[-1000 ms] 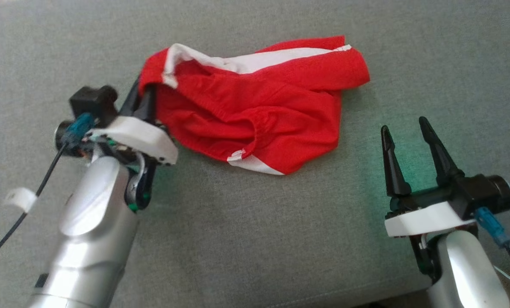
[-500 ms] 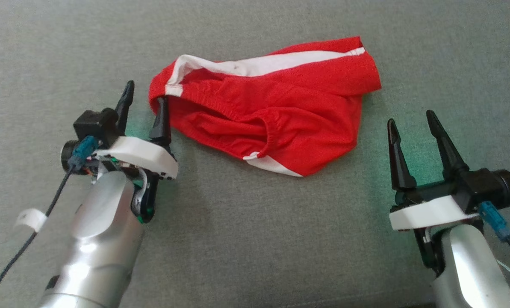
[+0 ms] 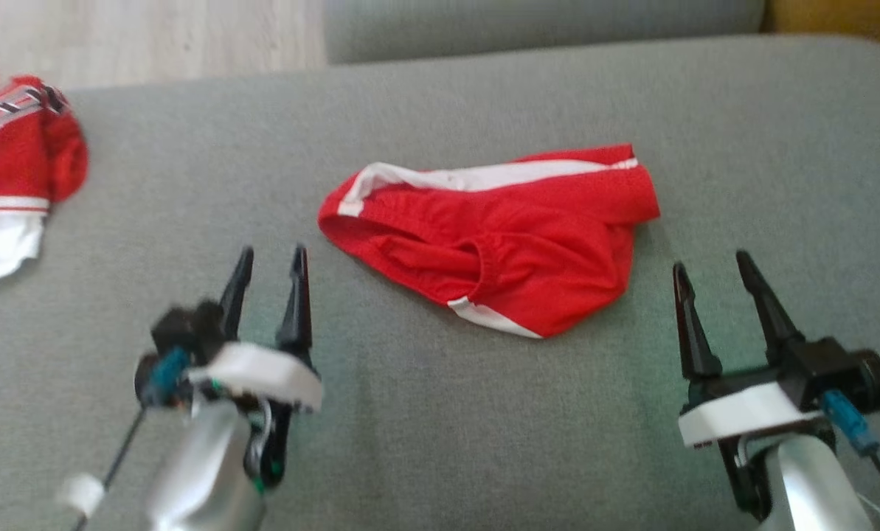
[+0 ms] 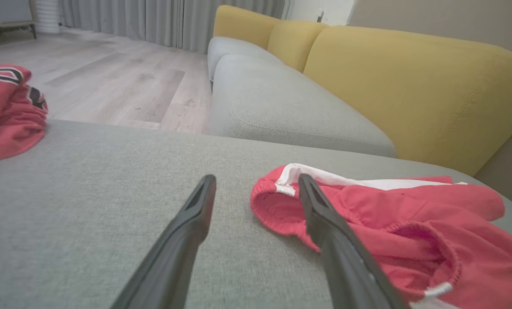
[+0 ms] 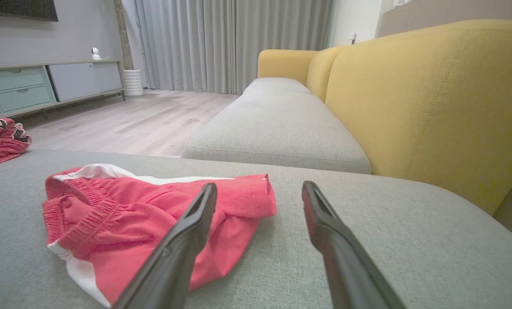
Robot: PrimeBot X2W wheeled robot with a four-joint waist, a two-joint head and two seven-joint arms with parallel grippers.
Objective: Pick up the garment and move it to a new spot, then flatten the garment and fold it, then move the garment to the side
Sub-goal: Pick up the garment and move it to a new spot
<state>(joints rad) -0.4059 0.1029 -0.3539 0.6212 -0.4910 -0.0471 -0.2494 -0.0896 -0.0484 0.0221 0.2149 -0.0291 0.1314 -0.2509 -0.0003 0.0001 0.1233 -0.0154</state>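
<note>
A red garment (image 3: 499,236) with white trim lies crumpled on the grey sofa cushion (image 3: 440,428), also seen as the garment (image 4: 389,227) in the left wrist view and the garment (image 5: 144,223) in the right wrist view. My left gripper (image 3: 270,254) stands open just left of and below the garment's left end, holding nothing. My right gripper (image 3: 709,262) is open to the garment's right, apart from it, with nothing between its fingers.
A second red and white piece of clothing (image 3: 12,169) lies at the cushion's far left edge. Beyond are another grey cushion (image 4: 277,103), yellow backrests (image 5: 419,94) on the right, and wooden floor (image 4: 110,86).
My left gripper let go of the garment's left end, opened and drew back toward me. The garment's lifted end dropped flat. The head camera tilted up, shifting the whole picture.
</note>
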